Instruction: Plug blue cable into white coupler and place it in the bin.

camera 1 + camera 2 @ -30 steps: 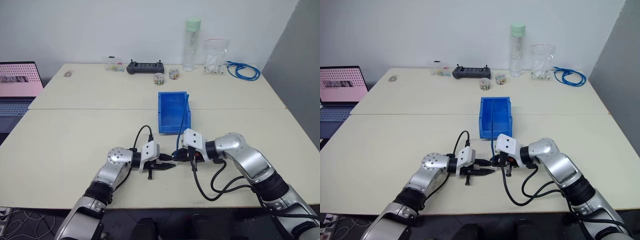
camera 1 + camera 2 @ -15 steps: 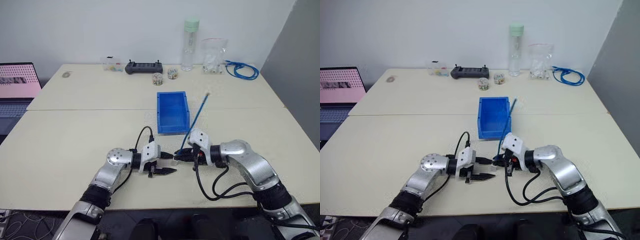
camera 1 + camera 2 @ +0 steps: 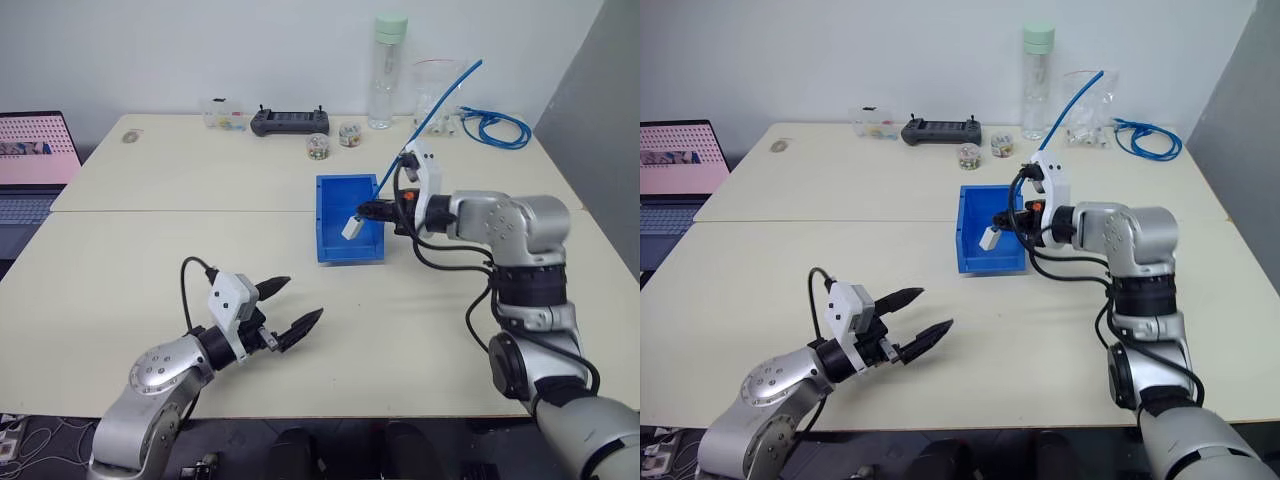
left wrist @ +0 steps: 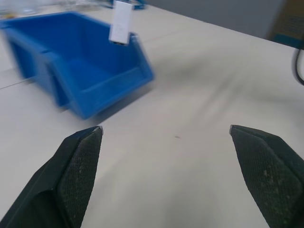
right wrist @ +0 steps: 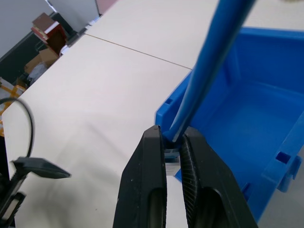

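Observation:
My right gripper (image 3: 372,210) is shut on the blue cable (image 3: 440,100) near its plug end, and the cable slants up and away behind it. The white coupler (image 3: 351,227) hangs on the cable's end, just above the inside of the bin (image 3: 350,251). In the right wrist view the two fingers (image 5: 152,161) pinch the cable (image 5: 213,61) over the bin's (image 5: 256,118) near corner. My left gripper (image 3: 300,300) is open and holds nothing, raised over the table well in front of the bin and to its left. Its wrist view shows the bin (image 4: 71,66) and the coupler (image 4: 121,21) hanging above it.
Along the table's far edge stand a black controller (image 3: 288,121), two small jars (image 3: 318,147), a tall clear bottle (image 3: 388,70), a plastic bag (image 3: 437,95) and a coiled bundle of blue cable (image 3: 492,128). A laptop (image 3: 35,160) sits at the far left.
The left gripper opened, let go of the coupler and drew back to the left. The right gripper carried the cable and its coupler up and forward, over the bin.

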Tool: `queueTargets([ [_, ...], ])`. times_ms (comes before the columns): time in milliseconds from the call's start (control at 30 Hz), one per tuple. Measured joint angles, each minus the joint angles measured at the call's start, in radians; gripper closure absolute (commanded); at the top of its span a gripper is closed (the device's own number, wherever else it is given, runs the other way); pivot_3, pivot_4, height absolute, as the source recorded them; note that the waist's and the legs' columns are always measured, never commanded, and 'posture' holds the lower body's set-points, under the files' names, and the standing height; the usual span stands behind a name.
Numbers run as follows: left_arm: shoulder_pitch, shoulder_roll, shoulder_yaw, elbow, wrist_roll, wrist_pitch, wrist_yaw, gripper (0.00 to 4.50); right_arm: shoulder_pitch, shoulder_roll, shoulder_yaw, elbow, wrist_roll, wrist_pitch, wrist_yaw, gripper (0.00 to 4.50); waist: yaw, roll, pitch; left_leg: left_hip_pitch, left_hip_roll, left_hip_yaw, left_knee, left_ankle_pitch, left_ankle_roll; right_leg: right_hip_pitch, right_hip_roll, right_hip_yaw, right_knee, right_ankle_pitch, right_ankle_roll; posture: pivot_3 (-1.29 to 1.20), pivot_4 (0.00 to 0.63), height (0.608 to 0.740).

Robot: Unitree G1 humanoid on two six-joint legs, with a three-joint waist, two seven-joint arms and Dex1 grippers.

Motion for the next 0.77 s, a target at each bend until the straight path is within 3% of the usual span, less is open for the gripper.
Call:
queueTargets([
  [100, 0.029, -0.091, 0.02, -0.009, 0.031, 0.013, 0.16, 0.0, -0.132, 0.023, 0.064, 0.329, -0.087, -0.219, 0.012, 3.27, -0.003, -0.001, 0.001, 0.0, 0.001, 0.001, -0.001, 0.0, 0.0, -0.001, 0.001, 0.001, 0.0, 0.0, 0.0, 0.0, 0.15, 0.74],
  [200, 0.05, -0.12, 0.017, -0.021, 0.05, 0.011, 0.225, 0.0, -0.191, 0.037, 0.074, 0.517, -0.128, -0.351, 0.016, 2.41, 0.0, -0.001, 0.001, 0.0, 0.001, 0.001, -0.002, 0.0, 0.0, -0.001, 0.001, 0.001, 0.0, 0.0, -0.001, 0.0, 0.15, 0.74],
  [500, 0.061, -0.129, -0.01, -0.018, 0.06, 0.011, 0.278, 0.0, -0.275, 0.018, 0.078, 0.676, -0.196, -0.525, 0.052, 0.38, 0.003, -0.001, 0.001, -0.001, 0.001, 0.002, -0.002, 0.0, 0.0, -0.001, 0.001, 0.002, 0.0, 0.0, -0.001, 0.0, 0.15, 0.74],
  [567, 0.035, -0.127, -0.008, -0.003, 0.069, 0.017, 0.298, 0.0, -0.249, -0.017, 0.07, 0.599, -0.193, -0.516, 0.058, 0.38, 0.006, -0.001, 0.001, -0.001, 0.001, 0.001, -0.002, 0.0, 0.0, -0.001, 0.001, 0.001, 0.0, 0.0, -0.001, 0.0, 0.15, 0.74],
  [700, -0.001, -0.132, 0.013, 0.045, 0.072, 0.054, 0.341, 0.0, -0.005, -0.108, 0.019, 0.106, -0.145, -0.431, 0.055, 0.38, 0.018, -0.002, 0.001, -0.005, 0.001, -0.001, 0.0, 0.0, 0.0, -0.002, 0.0, -0.002, -0.001, 0.0, 0.0, 0.0, 0.15, 0.74],
  [767, -0.028, -0.13, 0.018, 0.072, 0.076, 0.055, 0.344, 0.0, 0.197, -0.116, -0.012, -0.19, -0.139, -0.387, -0.006, 0.38, 0.023, -0.002, 0.0, -0.008, 0.002, -0.003, 0.0, 0.0, 0.0, -0.003, 0.001, -0.004, -0.002, -0.001, 0.0, 0.0, 0.15, 0.74],
])
